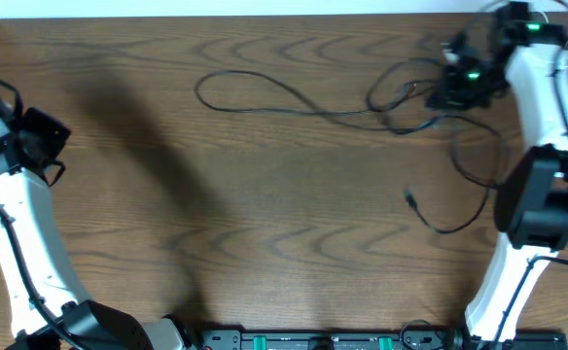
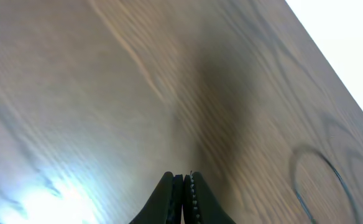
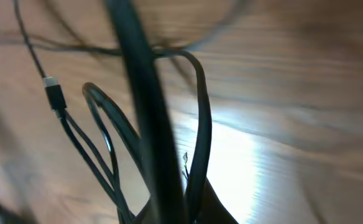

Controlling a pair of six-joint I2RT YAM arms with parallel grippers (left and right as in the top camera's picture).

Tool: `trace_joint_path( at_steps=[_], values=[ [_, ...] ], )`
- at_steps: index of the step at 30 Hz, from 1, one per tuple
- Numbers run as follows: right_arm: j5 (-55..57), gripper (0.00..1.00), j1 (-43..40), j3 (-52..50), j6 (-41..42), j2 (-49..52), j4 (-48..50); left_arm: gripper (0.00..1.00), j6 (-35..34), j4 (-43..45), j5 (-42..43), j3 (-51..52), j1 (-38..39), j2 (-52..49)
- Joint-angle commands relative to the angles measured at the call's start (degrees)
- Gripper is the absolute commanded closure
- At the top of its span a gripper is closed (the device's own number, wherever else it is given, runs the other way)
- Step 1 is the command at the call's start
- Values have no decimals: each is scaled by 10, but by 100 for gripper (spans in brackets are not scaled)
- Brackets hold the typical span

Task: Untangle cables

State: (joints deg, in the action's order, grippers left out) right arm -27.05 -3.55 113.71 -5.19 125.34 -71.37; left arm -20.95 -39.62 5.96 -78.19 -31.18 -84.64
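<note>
Gripping: right gripper (image 1: 456, 86) looks closed on a bunch of cables (image 1: 401, 102); its wrist view shows several black strands running down between its fingers.
Idle arm: left gripper (image 1: 51, 136) sits at the table's (image 1: 265, 224) left edge, fingers pressed together on nothing.
Cable place: the knot lies near the far right corner; 1 loop (image 1: 230, 92) stretches left along the far edge; 1 tail with a plug (image 1: 410, 197) trails toward the near right.
Key relation: the long axis runs left to right. The loop's end points toward the left gripper but lies well apart from it. The right arm is nearer the knot.
Next move, judged: the left gripper must open and reach far-right to the loop.
</note>
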Motion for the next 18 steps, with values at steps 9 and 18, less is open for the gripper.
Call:
trace_joint_path(
  at_steps=[9,18],
  values=[
    [31,99,171,3,109,-95,69,93,117,-19,231,-5,96,4],
    [46,97,221,3,125,-92,68,75,161,-71,310,-4,136,4]
  ],
)
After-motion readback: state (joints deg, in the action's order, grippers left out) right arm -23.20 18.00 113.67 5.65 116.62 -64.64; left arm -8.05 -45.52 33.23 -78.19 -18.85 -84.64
